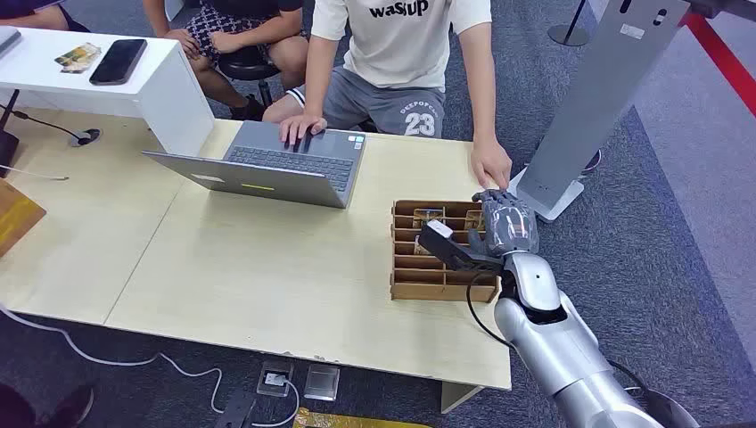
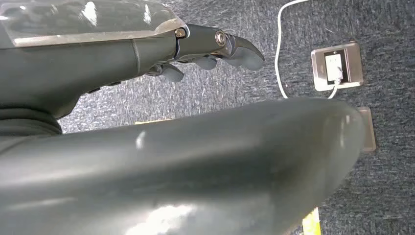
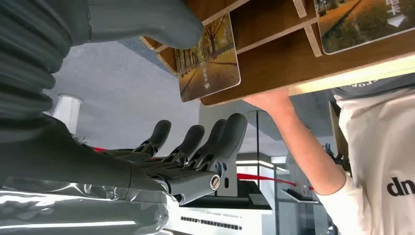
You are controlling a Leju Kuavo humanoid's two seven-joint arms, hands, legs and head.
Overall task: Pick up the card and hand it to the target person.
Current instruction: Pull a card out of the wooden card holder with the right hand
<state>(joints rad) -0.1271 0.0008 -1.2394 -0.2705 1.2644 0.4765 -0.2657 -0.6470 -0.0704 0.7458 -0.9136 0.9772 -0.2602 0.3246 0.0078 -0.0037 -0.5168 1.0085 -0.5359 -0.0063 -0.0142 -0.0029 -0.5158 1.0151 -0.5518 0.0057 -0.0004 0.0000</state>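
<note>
Right robot hand (image 1: 506, 223): lower right of centre in head view, at the far right edge of the rack (image 1: 443, 251). Wrist view: thumb (image 3: 147, 22) lies against a card (image 3: 208, 58), dark fingers (image 3: 215, 142) spread apart on the other side, not touching it. Fingers wide; card not pinched as far as seen.
Left robot hand (image 2: 215, 49): hangs over grey carpet (image 2: 381, 29), fingers extended, nothing in them.
Card: autumn-tree photo print, stands in a rack slot w/ one corner sticking out past the wood. 2nd card (image 3: 362, 22) in a slot at upper right of the right wrist view.
Rack: brown wood, slotted, on the desk (image 1: 267, 267), right of centre in head view.
Person (image 1: 401, 53): white tee, grey shorts, seated at top centre beyond the desk; one hand (image 1: 491, 165) flat on the desk just above the rack, near the robot hand, other on the laptop (image 1: 276, 165).
Other: grey panel (image 1: 606, 98) leans at upper right; phone (image 1: 119, 61) on white shelf, upper left; floor socket (image 2: 337, 66) w/ white cable, upper right of left wrist view.
</note>
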